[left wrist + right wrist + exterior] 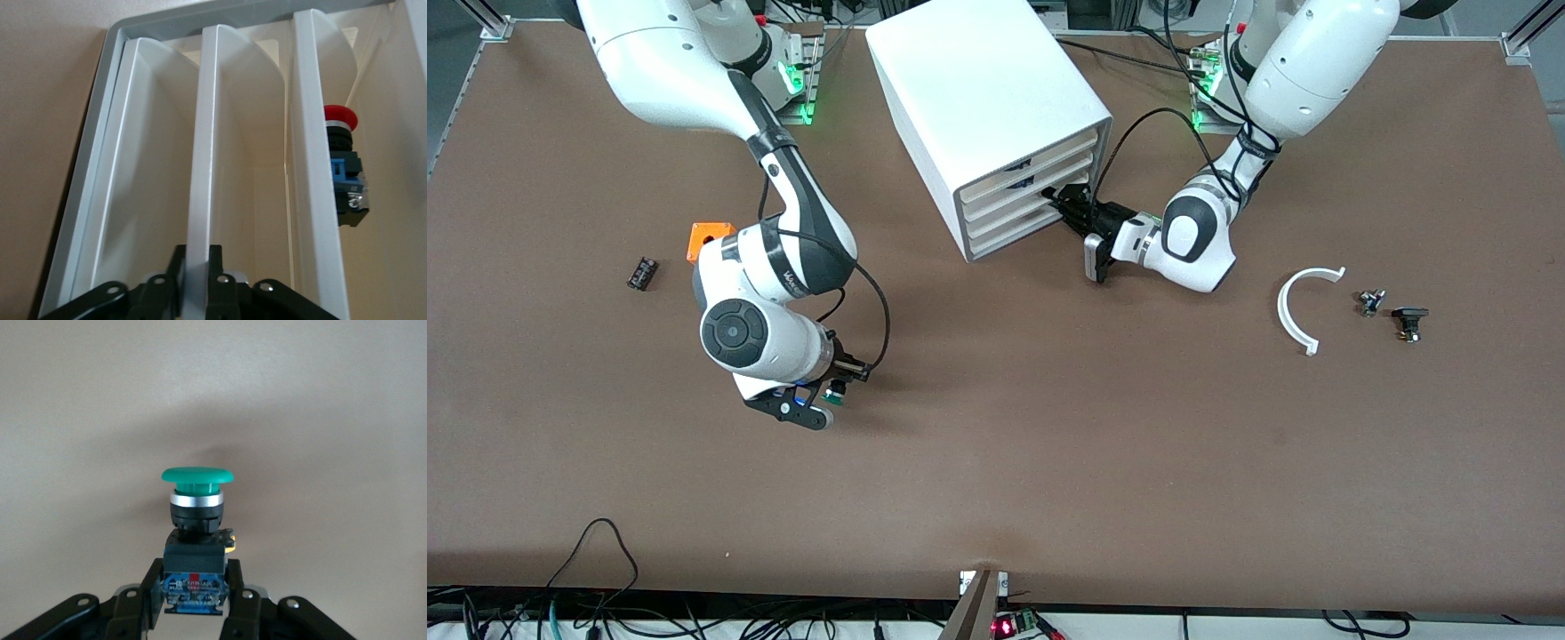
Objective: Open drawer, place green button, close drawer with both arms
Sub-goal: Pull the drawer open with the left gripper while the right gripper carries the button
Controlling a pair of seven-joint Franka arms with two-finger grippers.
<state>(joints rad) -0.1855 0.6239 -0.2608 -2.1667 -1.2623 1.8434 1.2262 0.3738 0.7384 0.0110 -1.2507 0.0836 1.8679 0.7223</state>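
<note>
Green-capped button (197,520) — cap away from fingers (235,600)

Counts, this moment:

- Robot arms: 2.
- Two-finger grippers: 2, the left gripper (1074,213) and the right gripper (829,402).
- White cabinet (983,98): 1.
- Drawers in the cabinet: 4 front panels, stacked (1027,203).
- Push buttons: 2, one green-capped button (196,520) and one red-capped button (341,163).
- Orange cube (708,238): 1.
- Small flat black block (641,273): 1.
- White curved strip (1300,307): 1.
- Small dark parts beside the strip: 2, possibly further switch parts, (1370,302) and (1409,322).
</note>
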